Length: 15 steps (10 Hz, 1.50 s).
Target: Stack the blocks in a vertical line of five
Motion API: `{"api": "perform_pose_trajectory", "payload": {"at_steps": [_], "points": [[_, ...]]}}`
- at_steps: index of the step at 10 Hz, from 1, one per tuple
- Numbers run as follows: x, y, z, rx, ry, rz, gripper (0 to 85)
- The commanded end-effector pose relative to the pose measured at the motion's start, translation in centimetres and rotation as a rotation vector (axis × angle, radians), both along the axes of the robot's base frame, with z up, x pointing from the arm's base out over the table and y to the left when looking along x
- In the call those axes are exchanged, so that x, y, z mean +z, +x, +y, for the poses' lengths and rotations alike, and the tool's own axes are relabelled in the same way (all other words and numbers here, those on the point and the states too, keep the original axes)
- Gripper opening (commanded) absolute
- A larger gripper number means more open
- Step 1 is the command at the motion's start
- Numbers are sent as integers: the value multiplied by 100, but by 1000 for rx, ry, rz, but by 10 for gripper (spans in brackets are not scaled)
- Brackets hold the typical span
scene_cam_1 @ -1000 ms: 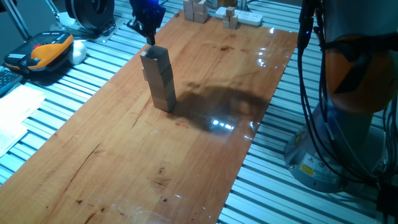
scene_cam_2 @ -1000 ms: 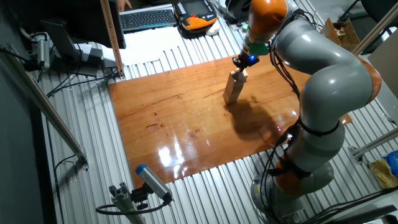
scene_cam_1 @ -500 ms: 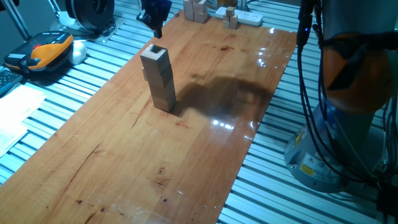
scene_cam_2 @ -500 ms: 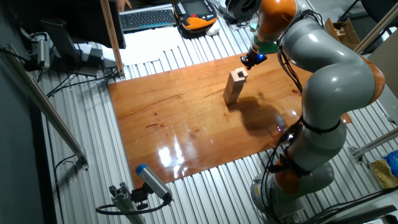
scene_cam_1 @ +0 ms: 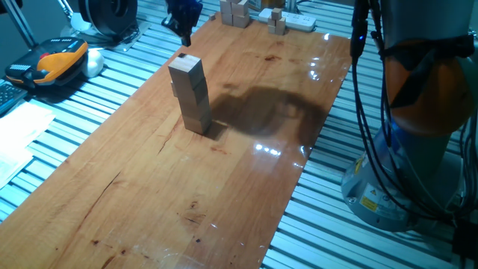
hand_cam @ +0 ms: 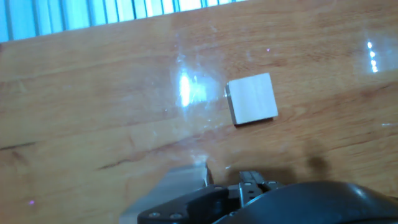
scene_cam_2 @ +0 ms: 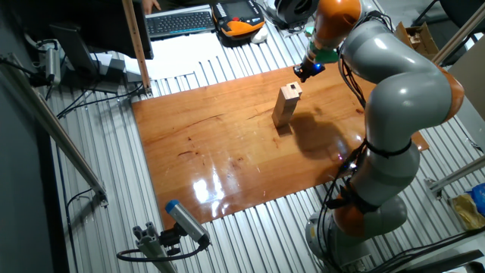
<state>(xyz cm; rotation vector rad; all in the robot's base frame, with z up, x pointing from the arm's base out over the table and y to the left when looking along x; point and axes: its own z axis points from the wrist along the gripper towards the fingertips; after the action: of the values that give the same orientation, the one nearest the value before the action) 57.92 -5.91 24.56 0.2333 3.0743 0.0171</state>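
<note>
hovering end effector (scene_cam_1: 184,31) empty, clear of blocks (scene_cam_1: 191,95) stack, opening unclear

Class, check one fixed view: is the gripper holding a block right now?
No. The gripper hangs empty above and behind the stack of blocks, apart from it.

I'm working in what reads as a robotics lab or test bench. The table (scene_cam_1: 67,142) is ribbed aluminium slats, with a varnished wooden board (scene_cam_1: 246,157) laid over it, glossy under ceiling lights. At the right of one fixed view, the grey and orange robot arm (scene_cam_2: 394,83) stands on its base (scene_cam_1: 381,194) with black cables (scene_cam_1: 366,90) hanging down it. In the upper left of the other fixed view I see a keyboard (scene_cam_2: 178,21) and papers (scene_cam_2: 178,61); beside them lies an orange and black handset (scene_cam_2: 241,23), probably the robot's control pendant, though it is small. Loose wiring (scene_cam_2: 91,98) runs at left.
</note>
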Motion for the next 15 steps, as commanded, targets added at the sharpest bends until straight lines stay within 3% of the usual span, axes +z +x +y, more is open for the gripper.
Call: {"api": "perform_pose_trajectory", "payload": {"at_steps": [1, 2, 4, 10, 11, 12, 15], "points": [[-17, 30, 25, -23, 14, 17, 0], [-38, 72, 61, -40, 24, 37, 0], [-118, 147, 56, -46, 39, 52, 0], [-293, 172, -143, 5, 44, 45, 0], [-310, 183, -144, 15, 17, 42, 0], [-319, 189, -149, 13, 11, 40, 0], [-327, 197, -144, -2, 32, 44, 0]]}}
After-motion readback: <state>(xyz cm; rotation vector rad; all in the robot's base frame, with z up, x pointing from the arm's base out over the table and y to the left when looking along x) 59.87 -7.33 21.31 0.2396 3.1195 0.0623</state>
